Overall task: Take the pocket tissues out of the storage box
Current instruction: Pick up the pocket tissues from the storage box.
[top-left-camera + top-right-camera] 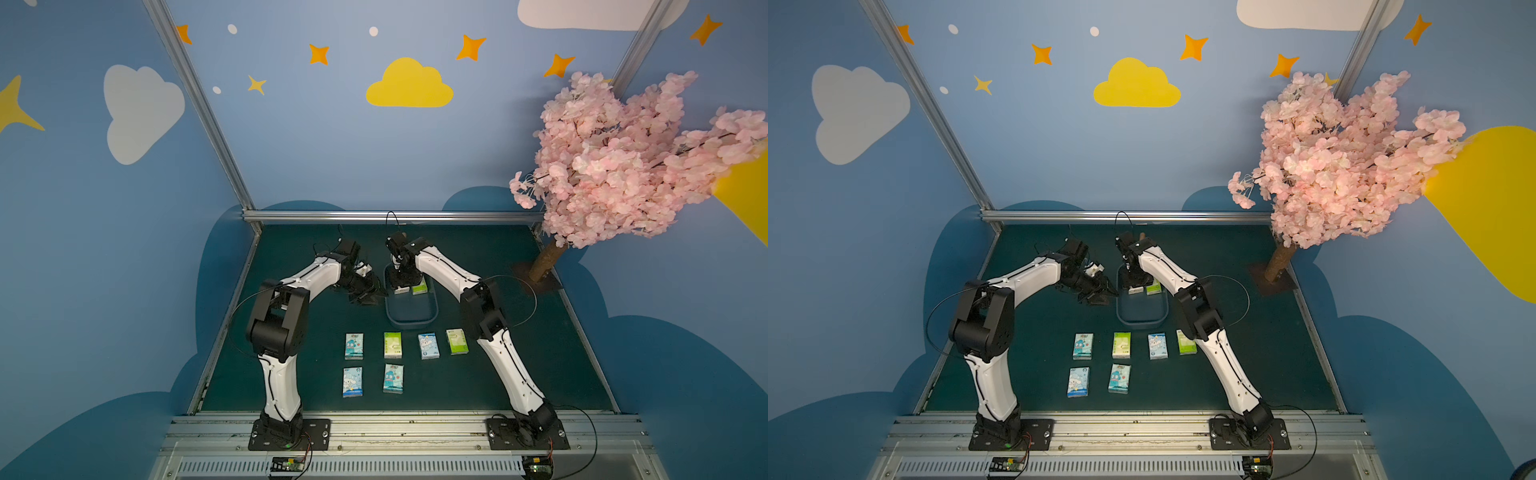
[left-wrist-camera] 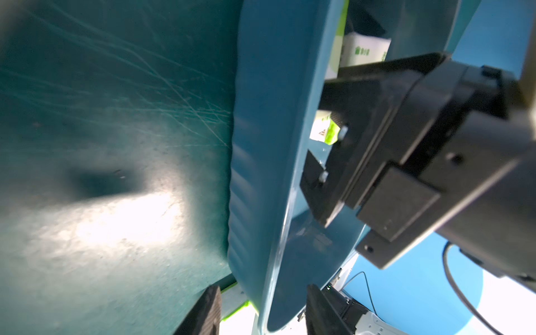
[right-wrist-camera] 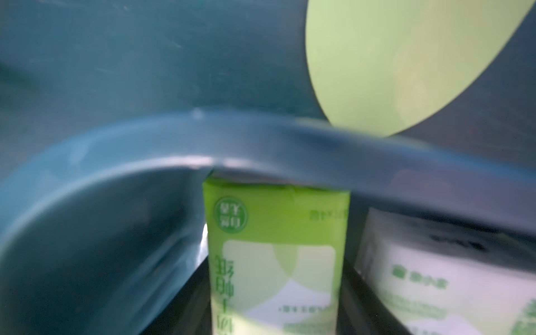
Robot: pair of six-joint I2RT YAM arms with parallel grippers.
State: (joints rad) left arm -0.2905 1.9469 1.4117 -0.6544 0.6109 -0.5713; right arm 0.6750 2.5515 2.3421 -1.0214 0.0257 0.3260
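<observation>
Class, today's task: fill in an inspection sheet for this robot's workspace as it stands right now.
Surface: dark green table mat, scratched, no spills seen.
Job's things: six pocket tissues lie in two rows on the mat before the storage box; two more sit at its far end.
Clutter: pale green rounded object beyond the box's far wall, mostly hidden.
Hands: left hand straddles the box's side wall, seemingly gripping it; right hand is inside the box, fingers flanking a packet, grip unclear.
Cables: a black cable loops off each arm, clear of the packets.
Surroundings: pink blossom tree, blue walls with clouds and stars.
</observation>
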